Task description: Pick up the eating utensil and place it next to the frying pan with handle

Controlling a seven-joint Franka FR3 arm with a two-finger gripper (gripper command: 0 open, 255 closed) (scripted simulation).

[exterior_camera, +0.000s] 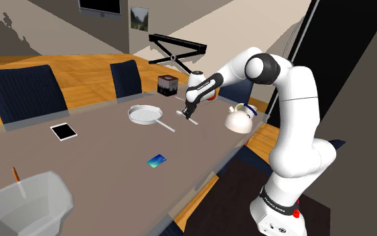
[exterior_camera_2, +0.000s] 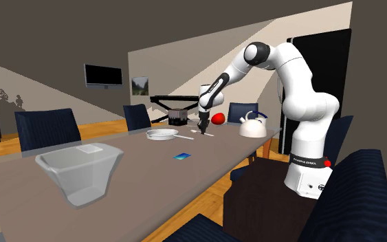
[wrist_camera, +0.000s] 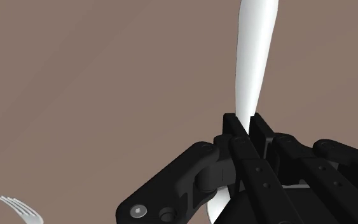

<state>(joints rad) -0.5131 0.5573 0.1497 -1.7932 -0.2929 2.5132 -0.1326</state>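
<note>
**A:** Entry, shoulder view?

**B:** One white utensil [exterior_camera: 191,120], slim, is recorded low at the bench [exterior_camera: 100,157], near the handle tip of the frying pan [exterior_camera: 144,114]. The tool [exterior_camera: 189,114] is seen at it, pointing down. A white kettle [exterior_camera: 236,119] is noted apart, toward that view's right.

**A:** Second exterior view?

**B:** The utensil [exterior_camera_2: 207,133] is logged beneath the tool [exterior_camera_2: 203,128], between the frying pan [exterior_camera_2: 162,134] and the kettle [exterior_camera_2: 253,126]. Whether it is clear of the bench cannot be told.

**A:** Wrist view?

**B:** The tool [wrist_camera: 247,122] is shown drawn almost together, its fingers [wrist_camera: 261,139] clasped on the utensil [wrist_camera: 254,57] partway along its length. A long tapering white part is seen running out beyond them. Fork tines [wrist_camera: 18,207] are listed on the bench [wrist_camera: 107,76], apart from the tool. Whether they belong to the same piece cannot be told.

**A:** Handling notes?

**B:** The utensil is judged light, stiff, thin and smooth, and not fragile. Swivelling or slipping within the clasp is to be expected, since so much length overhangs. A hold across the narrow width, nearer the balance point, is advised.
</note>
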